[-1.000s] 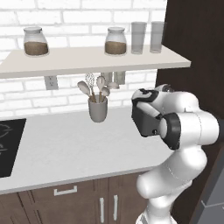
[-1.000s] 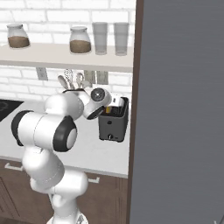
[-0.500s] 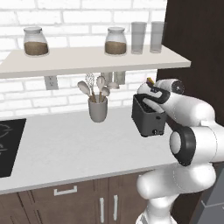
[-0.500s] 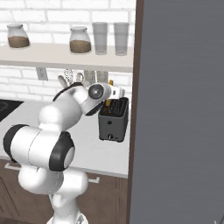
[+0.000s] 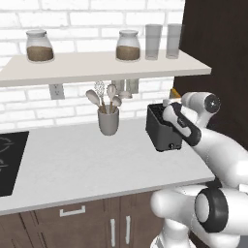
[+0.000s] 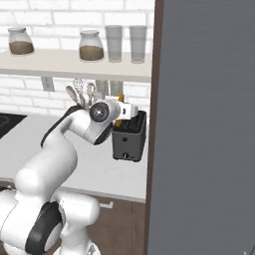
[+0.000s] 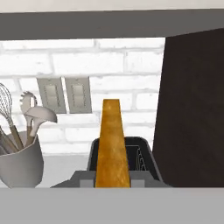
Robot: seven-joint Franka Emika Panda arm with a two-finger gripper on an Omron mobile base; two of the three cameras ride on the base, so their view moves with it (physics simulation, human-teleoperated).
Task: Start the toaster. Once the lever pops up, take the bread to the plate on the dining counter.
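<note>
Item: bread (image 7: 112, 144), pinched edge-on by your gripper (image 7: 113, 177) above the toaster (image 5: 163, 128) at the counter's far right, lifted clear for carrying.

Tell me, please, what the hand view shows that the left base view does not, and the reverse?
Hand view: the gripper shut on the flat tan bread slice, seen edge-on over the slot wires of the dark boxy toaster. Left base view: brown-filled glass jars and clear tumblers on the white shelf, plus the black cooktop. Both: the toaster, the grey utensil cup and the white brick wall.
</note>
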